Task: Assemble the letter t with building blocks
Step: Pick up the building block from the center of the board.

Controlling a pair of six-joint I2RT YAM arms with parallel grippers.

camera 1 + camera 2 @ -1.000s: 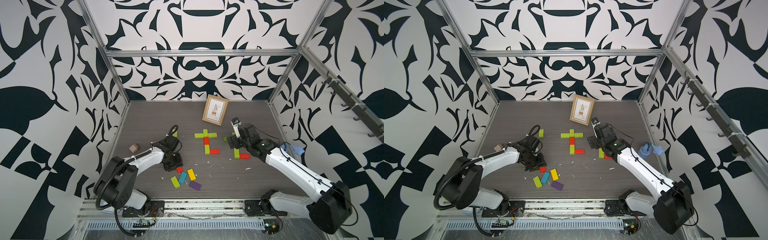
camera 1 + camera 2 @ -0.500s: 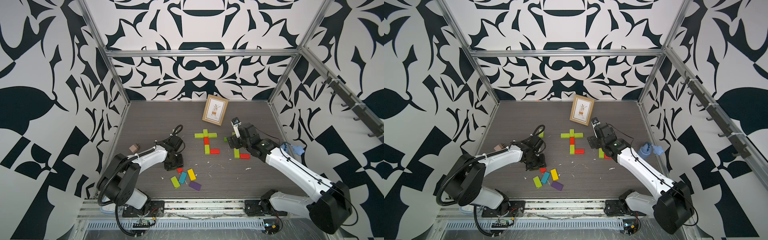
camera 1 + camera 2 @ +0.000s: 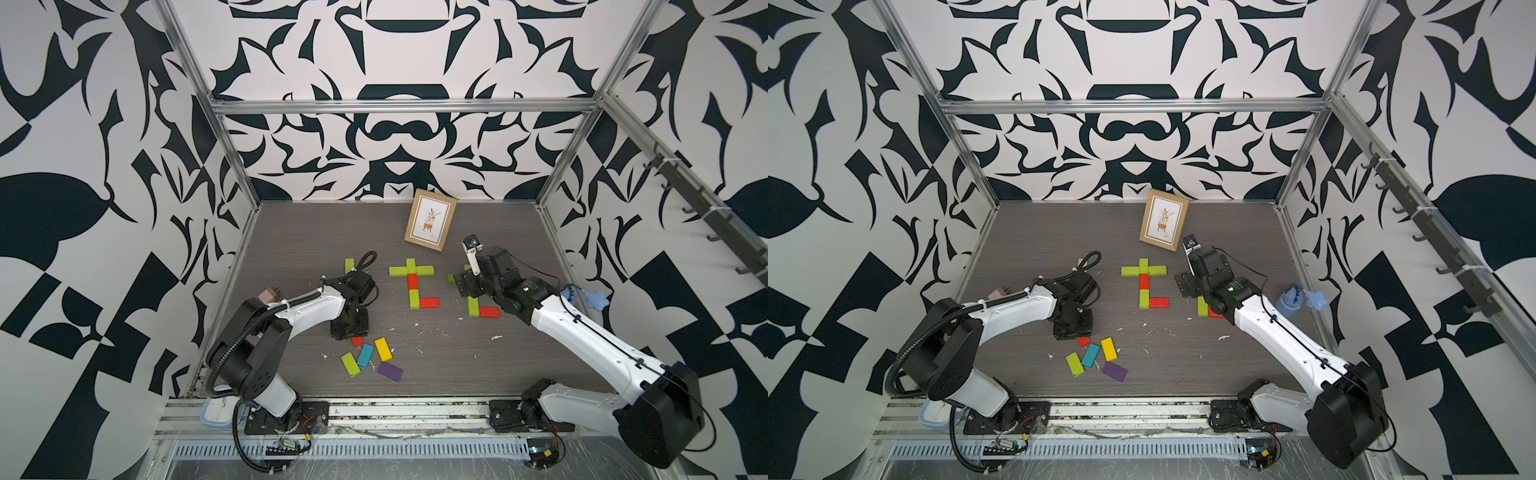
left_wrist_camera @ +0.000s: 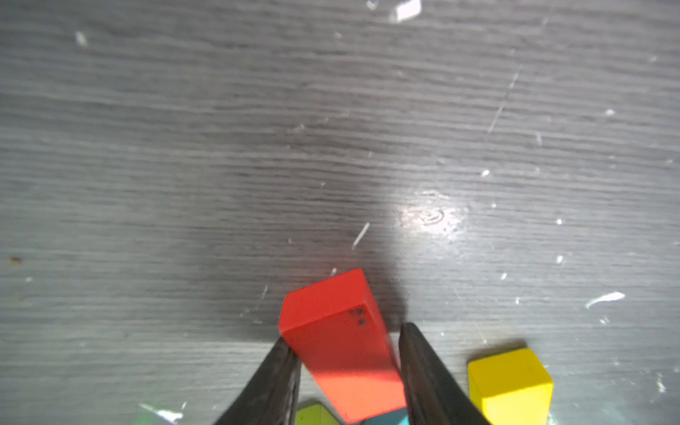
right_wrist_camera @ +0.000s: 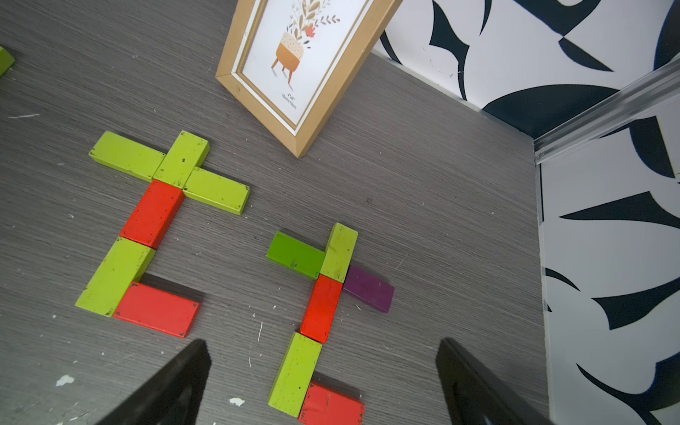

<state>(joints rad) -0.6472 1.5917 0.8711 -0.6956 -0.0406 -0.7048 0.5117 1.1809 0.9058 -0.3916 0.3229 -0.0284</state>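
Grasping of the red block [image 4: 338,342] is in hand: left jaws are closing around its sides at the lower centre of the left wrist view, near the yellow block [image 4: 509,386]. Right jaws stand wide apart, empty, over the laid letters [image 5: 152,213]. Next move likely calls for a straight lift, then carriage toward the lone green block [image 3: 350,265].

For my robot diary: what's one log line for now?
left gripper: closing around red block | right gripper: open above laid blocks
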